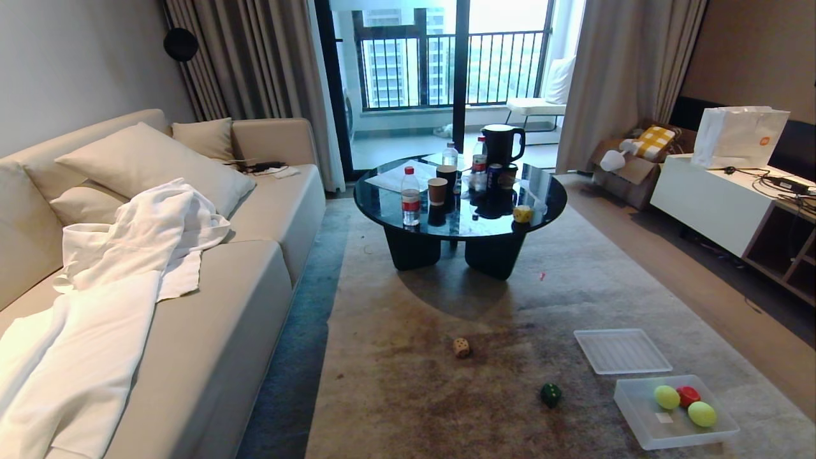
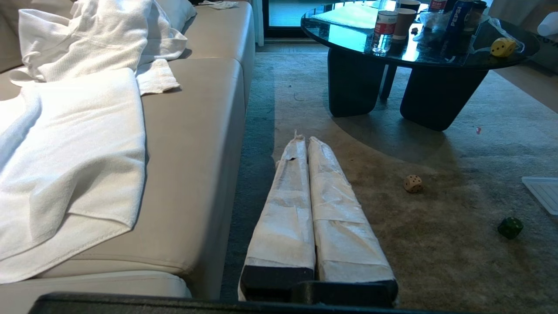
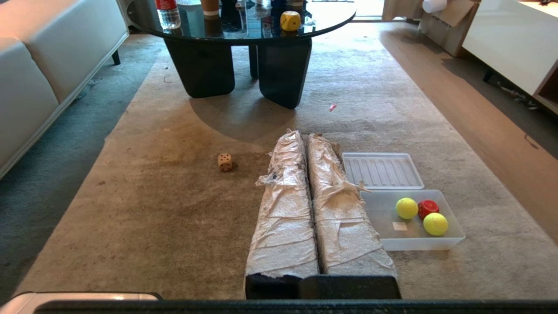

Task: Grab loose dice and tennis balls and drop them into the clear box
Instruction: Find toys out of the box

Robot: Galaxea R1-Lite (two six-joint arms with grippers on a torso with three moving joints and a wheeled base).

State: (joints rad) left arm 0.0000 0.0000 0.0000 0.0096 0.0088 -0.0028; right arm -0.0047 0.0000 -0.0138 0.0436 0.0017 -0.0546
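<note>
The clear box [image 1: 637,417] [image 3: 383,216] rests on the rug at the right, holding two tennis balls [image 1: 667,396] [image 1: 701,414] [image 3: 406,208] [image 3: 435,223] and a red die [image 1: 688,394] [image 3: 428,208]. A beige die [image 1: 461,347] [image 2: 412,183] [image 3: 225,162] and a dark green die [image 1: 551,394] [image 2: 510,227] lie loose on the rug. A yellow die [image 1: 522,213] [image 2: 502,46] [image 3: 290,20] sits on the black table. My left gripper [image 2: 304,140] is shut and empty, low beside the sofa. My right gripper [image 3: 304,135] is shut and empty, just left of the box.
A ribbed clear lid [image 1: 621,350] [image 3: 382,170] lies beyond the box. The round black table [image 1: 382,201] carries bottles, cups and a kettle. A beige sofa [image 1: 210,357] with white towels runs along the left. A white cabinet [image 1: 707,197] stands at the right.
</note>
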